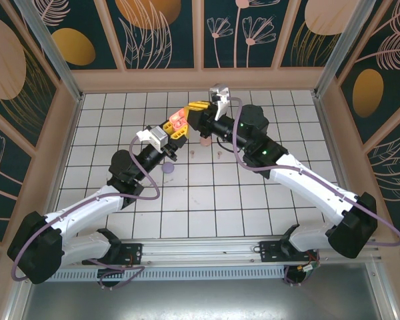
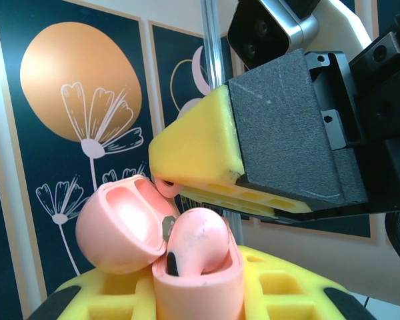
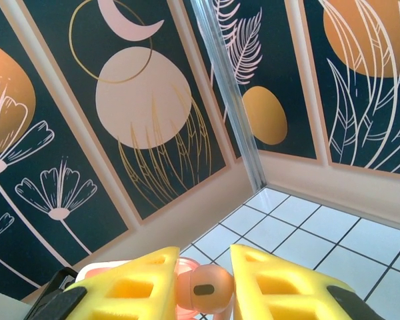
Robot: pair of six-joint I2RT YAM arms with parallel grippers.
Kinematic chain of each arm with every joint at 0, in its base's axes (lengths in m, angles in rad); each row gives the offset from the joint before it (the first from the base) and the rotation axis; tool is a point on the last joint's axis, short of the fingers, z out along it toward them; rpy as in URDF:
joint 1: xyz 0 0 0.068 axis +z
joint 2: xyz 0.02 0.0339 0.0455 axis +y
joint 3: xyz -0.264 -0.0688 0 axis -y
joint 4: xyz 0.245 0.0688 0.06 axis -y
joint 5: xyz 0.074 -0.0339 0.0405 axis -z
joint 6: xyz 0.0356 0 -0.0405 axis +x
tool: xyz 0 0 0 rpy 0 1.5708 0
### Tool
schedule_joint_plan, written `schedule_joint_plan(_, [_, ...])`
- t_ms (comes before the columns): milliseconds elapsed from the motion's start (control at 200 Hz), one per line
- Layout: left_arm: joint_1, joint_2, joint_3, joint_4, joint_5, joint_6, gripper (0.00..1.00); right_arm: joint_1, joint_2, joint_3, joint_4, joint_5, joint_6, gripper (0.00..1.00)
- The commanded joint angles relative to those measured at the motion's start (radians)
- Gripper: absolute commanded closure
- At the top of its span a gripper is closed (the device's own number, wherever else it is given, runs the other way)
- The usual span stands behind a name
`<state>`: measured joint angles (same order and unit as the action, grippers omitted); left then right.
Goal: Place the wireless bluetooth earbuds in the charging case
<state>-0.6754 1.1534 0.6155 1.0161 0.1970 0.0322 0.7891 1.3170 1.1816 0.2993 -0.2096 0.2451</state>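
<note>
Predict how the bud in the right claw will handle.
Probably slippery: the bud looks smooth and rounded. Likely light, being tiny in the right claw. If dropped, it may roll.

1. A robot lab's test cell: a white square-tiled floor with dark grid lines is boxed in by silver aluminium frame posts.
2. Dark teal wall panels printed with orange discs and pale flowers line the sides.
3. Two white-and-black jointed robot arms are bolted to a silver metal rail.
</note>
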Motion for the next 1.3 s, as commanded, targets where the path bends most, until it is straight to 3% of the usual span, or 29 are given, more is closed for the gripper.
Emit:
schedule_joint_plan(0, [-0.007,0.003,0.03,0.054,0.028,-0.015,1.0,0.013,-0.019,0.006,0.016,0.033,0.001,0.77])
schedule_joint_plan(400, [-0.007,0.012,0.033,0.059,0.033,-0.023,1.0,0.011,-0.066,0.021,0.044,0.125,-0.013,0.77])
schedule_joint_plan(806, [-0.007,0.014,0.046,0.056,0.033,-0.015,1.0,0.025,-0.076,0.016,0.018,-0.006,-0.01,0.77])
schedule_joint_plan(1296, [-0.007,0.005,0.053,0.045,0.035,-0.012,1.0,0.041,-0.061,-0.002,-0.005,0.033,-0.032,0.77])
